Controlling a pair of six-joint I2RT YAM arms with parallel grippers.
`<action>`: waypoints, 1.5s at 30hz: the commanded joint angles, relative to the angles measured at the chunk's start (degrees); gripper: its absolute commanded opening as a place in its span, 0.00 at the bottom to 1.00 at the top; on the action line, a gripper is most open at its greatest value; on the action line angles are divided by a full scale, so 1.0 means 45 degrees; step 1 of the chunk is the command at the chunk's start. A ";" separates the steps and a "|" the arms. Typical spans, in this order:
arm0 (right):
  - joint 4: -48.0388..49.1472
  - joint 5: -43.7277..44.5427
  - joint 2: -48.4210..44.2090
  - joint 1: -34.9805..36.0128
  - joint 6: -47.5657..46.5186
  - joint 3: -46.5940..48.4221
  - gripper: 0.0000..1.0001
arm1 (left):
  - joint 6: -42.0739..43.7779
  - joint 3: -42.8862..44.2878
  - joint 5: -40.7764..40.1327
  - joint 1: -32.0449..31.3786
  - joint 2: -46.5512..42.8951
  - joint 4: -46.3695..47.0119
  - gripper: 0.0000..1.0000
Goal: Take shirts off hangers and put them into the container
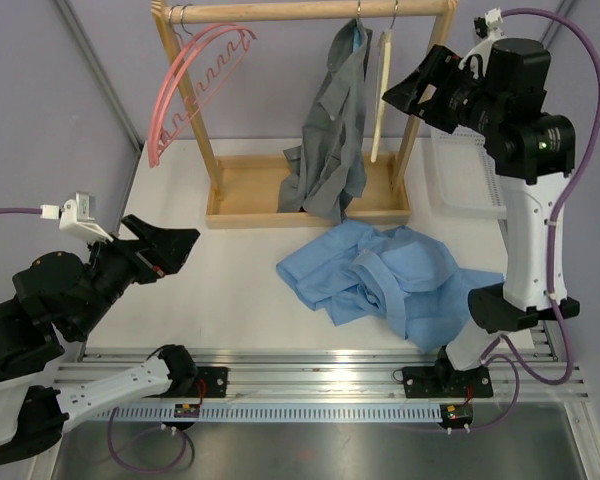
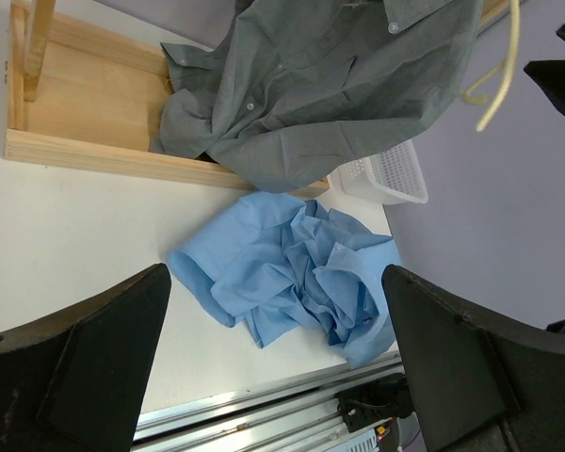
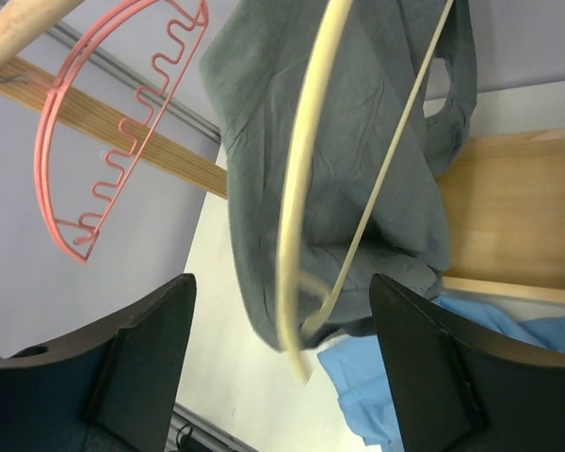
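A light blue shirt point(image 1: 390, 280) point(image 2: 292, 273) lies crumpled on the white table, off any hanger. A dark grey shirt point(image 1: 335, 140) point(image 2: 311, 85) point(image 3: 358, 169) still hangs from the rack's rail, its hem pooling in the wooden tray. Beside it a bare cream hanger point(image 1: 381, 95) point(image 3: 297, 217) hangs from the rail. My right gripper point(image 1: 412, 80) point(image 3: 282, 367) is open, level with the cream hanger, whose lower end shows between the jaws without touching either one. My left gripper point(image 1: 175, 255) point(image 2: 278, 377) hovers open and empty at the table's left. The white mesh container point(image 1: 465, 175) point(image 2: 386, 179) stands at the right.
Pink ridged hangers point(image 1: 195, 80) point(image 3: 113, 141) hang bare at the rail's left end. The wooden rack point(image 1: 250, 190) has uprights and a shallow tray at the back. A metal rail point(image 1: 310, 365) runs along the table's near edge.
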 commanded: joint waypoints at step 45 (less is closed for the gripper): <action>0.5431 0.4306 -0.0612 0.3451 0.0355 -1.8719 0.92 | -0.0451 -0.1860 -0.0073 -0.0042 -0.0949 0.0411 0.99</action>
